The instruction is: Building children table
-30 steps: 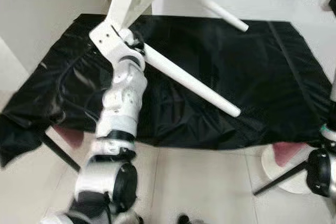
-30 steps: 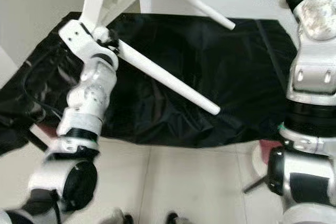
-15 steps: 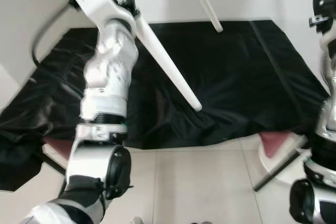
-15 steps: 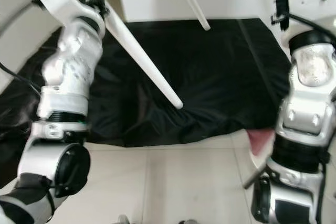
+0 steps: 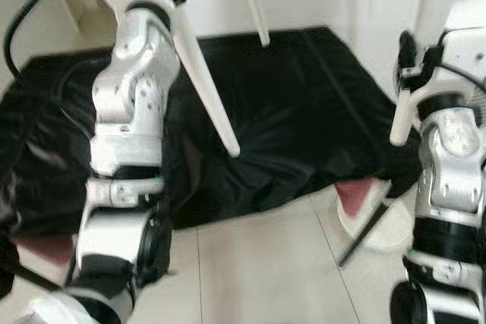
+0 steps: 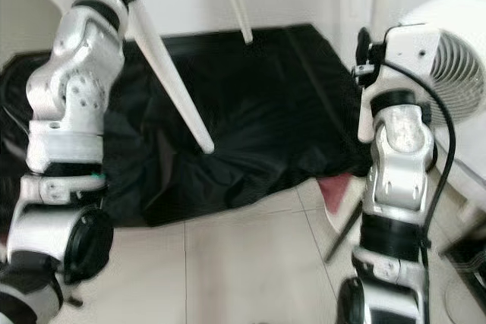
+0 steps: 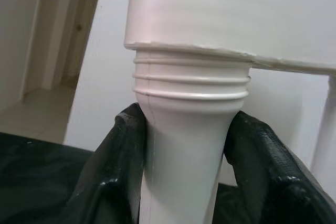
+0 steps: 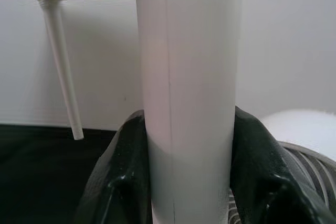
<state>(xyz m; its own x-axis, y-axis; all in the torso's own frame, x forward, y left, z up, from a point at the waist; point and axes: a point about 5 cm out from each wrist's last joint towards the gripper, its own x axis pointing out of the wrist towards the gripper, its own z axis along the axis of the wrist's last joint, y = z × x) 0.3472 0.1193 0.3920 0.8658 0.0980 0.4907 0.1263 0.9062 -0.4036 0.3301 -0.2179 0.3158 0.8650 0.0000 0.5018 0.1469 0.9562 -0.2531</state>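
Note:
The white children's table is held up off the floor over a black sheet. My left gripper is shut on one white leg, just below the threaded collar under the tabletop. That leg slants down from my raised left arm to a tip above the sheet. My right gripper is shut on a second white leg, which stands beside my right arm. A third leg hangs at the back.
A white fan stands close on the right behind my right arm. A pink-and-white stool and a black leg of the sheet-covered table stand below the sheet's right front edge. Pale floor tiles run in front, with a white wall behind.
The camera has swung to the right, bringing the fan into view. The table has been tilted up, so its legs hang steeper than before. My right arm now shows holding a leg.

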